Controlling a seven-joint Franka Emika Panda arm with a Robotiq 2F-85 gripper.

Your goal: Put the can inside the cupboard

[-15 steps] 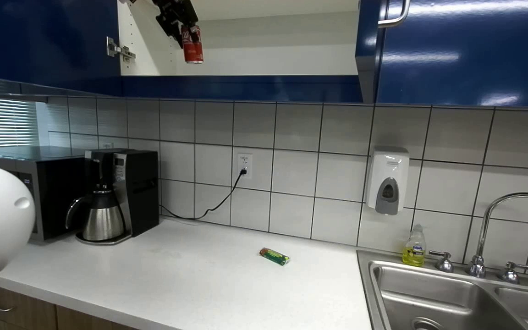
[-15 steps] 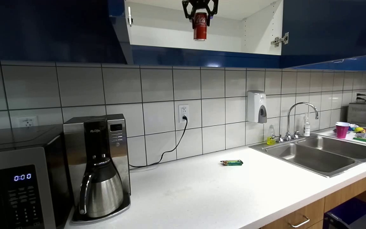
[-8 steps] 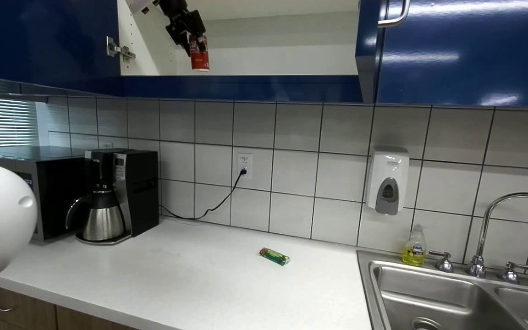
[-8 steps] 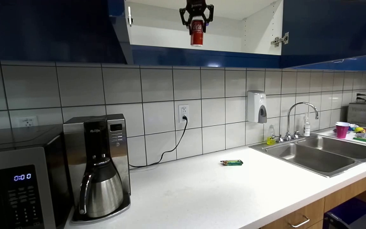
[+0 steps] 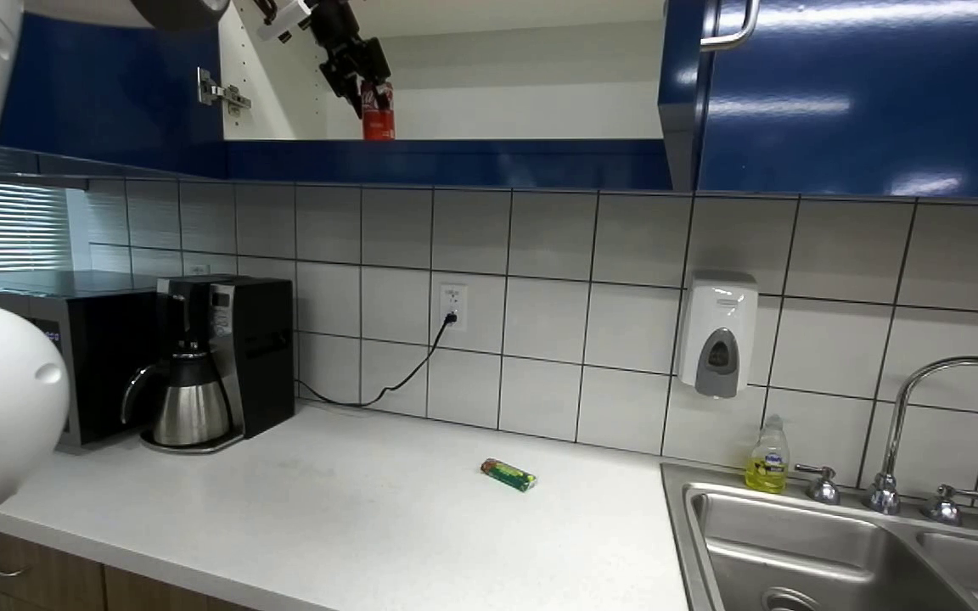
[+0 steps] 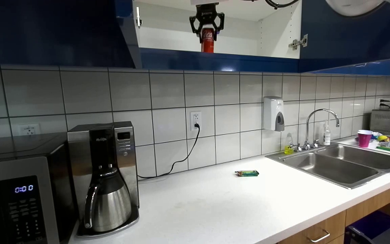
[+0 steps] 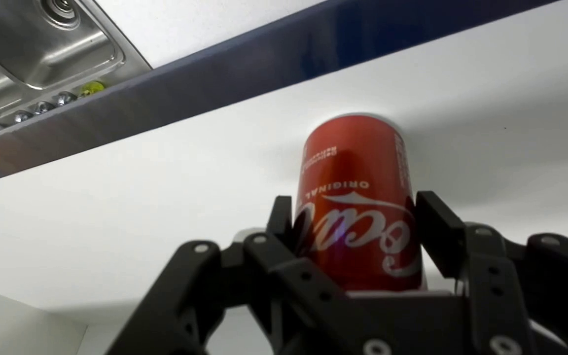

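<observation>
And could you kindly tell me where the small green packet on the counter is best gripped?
Once the gripper lets go of the can, I'd pinch the green packet across its middle, by the long sides, from above. It lies flat and low on the counter, longer than wide, so that span looks easiest; a sideways approach might scrape the counter.
</observation>
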